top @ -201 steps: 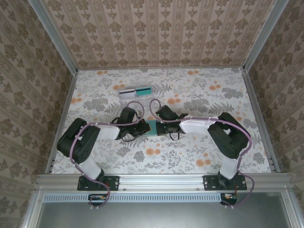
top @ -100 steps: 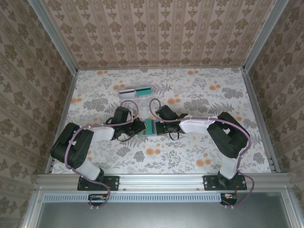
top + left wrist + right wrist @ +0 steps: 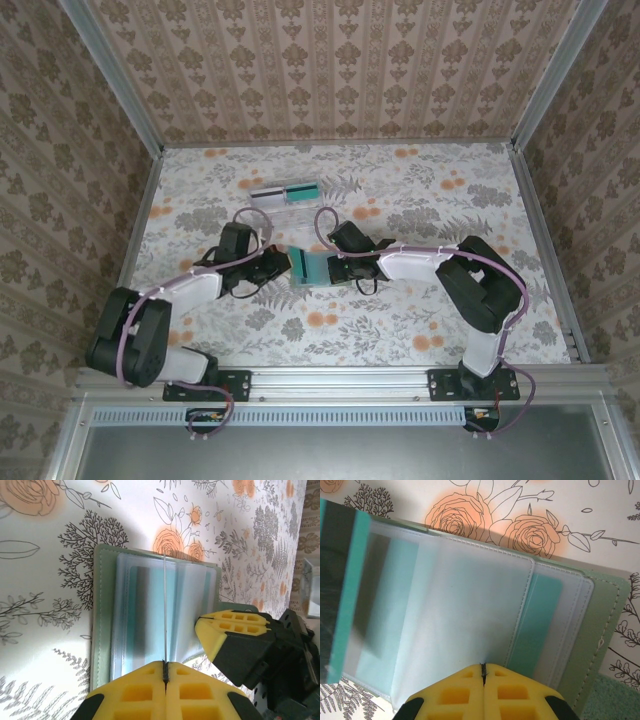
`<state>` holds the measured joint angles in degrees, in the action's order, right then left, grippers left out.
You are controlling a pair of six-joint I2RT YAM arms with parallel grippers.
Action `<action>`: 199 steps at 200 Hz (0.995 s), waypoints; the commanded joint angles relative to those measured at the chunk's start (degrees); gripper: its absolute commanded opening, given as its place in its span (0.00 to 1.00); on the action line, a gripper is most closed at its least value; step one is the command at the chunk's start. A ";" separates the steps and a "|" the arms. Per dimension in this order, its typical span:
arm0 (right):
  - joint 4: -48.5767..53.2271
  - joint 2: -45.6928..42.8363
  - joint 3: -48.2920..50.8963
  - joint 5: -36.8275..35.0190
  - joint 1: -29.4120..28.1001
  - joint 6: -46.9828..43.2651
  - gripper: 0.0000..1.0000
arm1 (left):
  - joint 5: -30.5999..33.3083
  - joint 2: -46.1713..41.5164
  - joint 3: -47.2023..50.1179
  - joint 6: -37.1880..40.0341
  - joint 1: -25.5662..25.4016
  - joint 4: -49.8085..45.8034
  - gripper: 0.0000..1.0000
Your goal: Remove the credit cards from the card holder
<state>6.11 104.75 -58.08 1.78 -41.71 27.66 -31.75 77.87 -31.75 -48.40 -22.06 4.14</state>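
— Fingers first: what have you got?
— My left gripper (image 3: 165,666) is pinched tight on a thin sheet (image 3: 165,610) seen edge-on; card or sleeve leaf, I can't tell. My right gripper (image 3: 482,670) is clamped on a clear sleeve (image 3: 470,610) of the card holder (image 3: 312,268).
— And where's the holder?
— Open, mid-frame in the top view, longer side roughly left to right, one gripper at each end. I'd reckon the left pulls leftward while the right anchors.

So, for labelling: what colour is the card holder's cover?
Pale green card holder, clearest in the right wrist view.
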 commanded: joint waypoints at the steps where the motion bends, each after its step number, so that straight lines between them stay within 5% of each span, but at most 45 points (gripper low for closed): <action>1: 3.78 0.25 1.48 -1.68 0.84 0.62 0.06 | 0.16 -3.21 0.08 3.19 1.11 -6.02 0.06; 62: 6.31 -8.38 1.47 -2.21 1.10 -2.00 0.16 | 7.29 -9.59 -10.09 14.39 2.28 -24.76 0.07; 104: 6.24 -17.55 3.28 -4.17 1.47 -4.76 0.38 | 17.38 -8.93 -22.42 25.46 2.11 -36.69 0.07; 154: -1.03 -24.68 11.14 -5.53 2.38 -4.96 0.59 | 29.49 -5.97 -32.49 50.89 -1.08 -36.66 0.00; 167: -1.30 -26.97 11.91 -5.56 2.60 -4.78 0.68 | 31.05 -4.66 -33.80 59.27 -2.30 -35.96 0.00; 188: -1.20 -28.54 12.76 -5.58 3.12 -4.15 0.99 | 32.45 -1.76 -36.69 70.11 -3.69 -35.74 0.00; 199: -1.08 -29.61 13.07 -6.10 3.44 -3.74 1.00 | 31.86 -0.14 -38.24 74.05 -5.65 -35.43 0.00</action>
<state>6.52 78.56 -45.95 -2.63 -38.92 23.00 -2.90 74.76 -66.26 8.01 -25.32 -30.94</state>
